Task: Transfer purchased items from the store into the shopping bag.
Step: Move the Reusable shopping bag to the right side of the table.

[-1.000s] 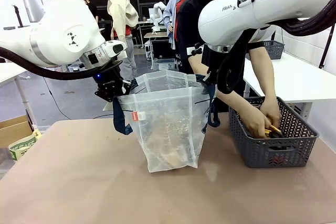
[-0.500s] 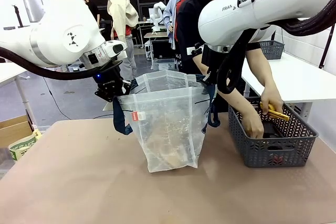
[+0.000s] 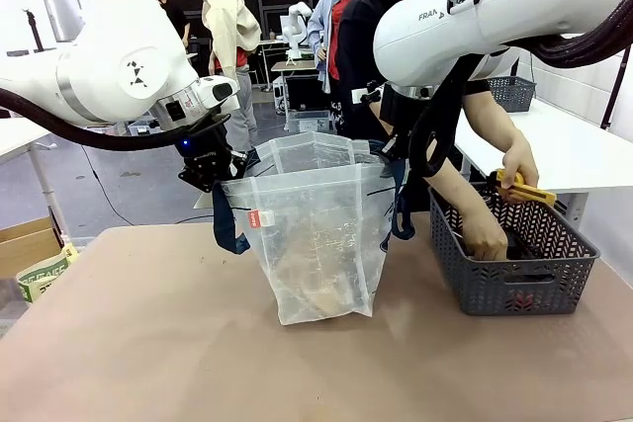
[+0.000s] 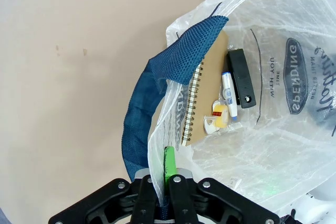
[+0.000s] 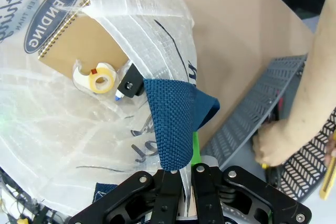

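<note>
Two grippers: left gripper (image 4: 167, 167), right gripper (image 5: 190, 153) clamp translucent whitish plastic shopping bag (image 3: 316, 234) rim, centre frame.
Item: slim yellow tool (image 3: 525, 189) in person's hand (image 3: 518, 165), right of bag mouth, over dark grey slotted plastic basket (image 3: 514, 289).

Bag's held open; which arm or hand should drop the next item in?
Right side, but no arm: left gripper and right gripper are shut on the shopping bag rim. The person's hand on the robot's right holds a yellow item above the basket.
</note>
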`<move>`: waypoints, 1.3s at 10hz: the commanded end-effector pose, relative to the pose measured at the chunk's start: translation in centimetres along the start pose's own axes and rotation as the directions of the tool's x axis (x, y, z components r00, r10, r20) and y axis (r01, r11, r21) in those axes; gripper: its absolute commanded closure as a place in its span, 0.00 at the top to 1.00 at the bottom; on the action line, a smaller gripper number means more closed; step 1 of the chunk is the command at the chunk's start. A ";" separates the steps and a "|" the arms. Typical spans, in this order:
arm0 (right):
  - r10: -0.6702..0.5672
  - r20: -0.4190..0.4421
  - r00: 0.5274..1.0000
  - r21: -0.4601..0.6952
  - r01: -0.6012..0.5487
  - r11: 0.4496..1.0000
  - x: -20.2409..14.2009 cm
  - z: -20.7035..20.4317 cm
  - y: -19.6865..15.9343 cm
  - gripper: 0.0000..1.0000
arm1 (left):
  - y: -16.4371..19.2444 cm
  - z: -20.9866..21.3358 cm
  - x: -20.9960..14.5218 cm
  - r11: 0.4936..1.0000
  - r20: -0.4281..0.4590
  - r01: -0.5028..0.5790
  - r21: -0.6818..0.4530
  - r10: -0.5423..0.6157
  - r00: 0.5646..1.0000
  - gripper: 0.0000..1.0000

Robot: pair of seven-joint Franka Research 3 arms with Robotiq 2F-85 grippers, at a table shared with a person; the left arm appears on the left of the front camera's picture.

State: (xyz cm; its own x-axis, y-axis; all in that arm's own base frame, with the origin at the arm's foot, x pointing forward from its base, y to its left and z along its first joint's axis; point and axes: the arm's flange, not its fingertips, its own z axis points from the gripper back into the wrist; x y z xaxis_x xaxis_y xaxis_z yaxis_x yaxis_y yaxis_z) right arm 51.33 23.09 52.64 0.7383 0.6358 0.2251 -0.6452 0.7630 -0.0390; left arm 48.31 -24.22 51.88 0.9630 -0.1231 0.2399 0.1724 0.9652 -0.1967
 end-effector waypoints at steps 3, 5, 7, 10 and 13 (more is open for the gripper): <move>-0.005 0.003 1.000 -0.003 0.005 1.000 -0.1 0.1 -0.3 0.00 | 0.3 0.2 0.0 1.000 0.008 -0.007 0.001 0.007 1.000 0.00; -0.005 0.003 1.000 -0.003 0.005 1.000 -0.1 0.1 -0.3 0.00 | 0.3 0.2 0.0 1.000 0.008 -0.007 0.001 0.007 1.000 0.00; -0.005 0.003 1.000 -0.003 0.005 1.000 -0.1 0.1 -0.3 0.00 | 0.3 0.2 0.0 1.000 0.008 -0.007 0.001 0.007 1.000 0.00; -0.005 0.003 1.000 -0.003 0.005 1.000 -0.1 0.1 -0.3 0.00 | 0.3 0.2 0.0 1.000 0.008 -0.007 0.001 0.007 1.000 0.00; -0.005 0.003 1.000 -0.003 0.005 1.000 -0.1 0.1 -0.3 0.00 | 0.3 0.2 0.0 1.000 0.008 -0.007 0.001 0.007 1.000 0.00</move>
State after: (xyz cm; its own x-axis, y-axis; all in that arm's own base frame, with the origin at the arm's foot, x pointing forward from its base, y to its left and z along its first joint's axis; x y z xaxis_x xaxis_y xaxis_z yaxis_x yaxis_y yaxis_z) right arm 51.33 23.09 52.64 0.7383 0.6358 0.2251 -0.6452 0.7630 -0.0390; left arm 48.31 -24.22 51.88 0.9629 -0.1231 0.2399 0.1724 0.9652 -0.1967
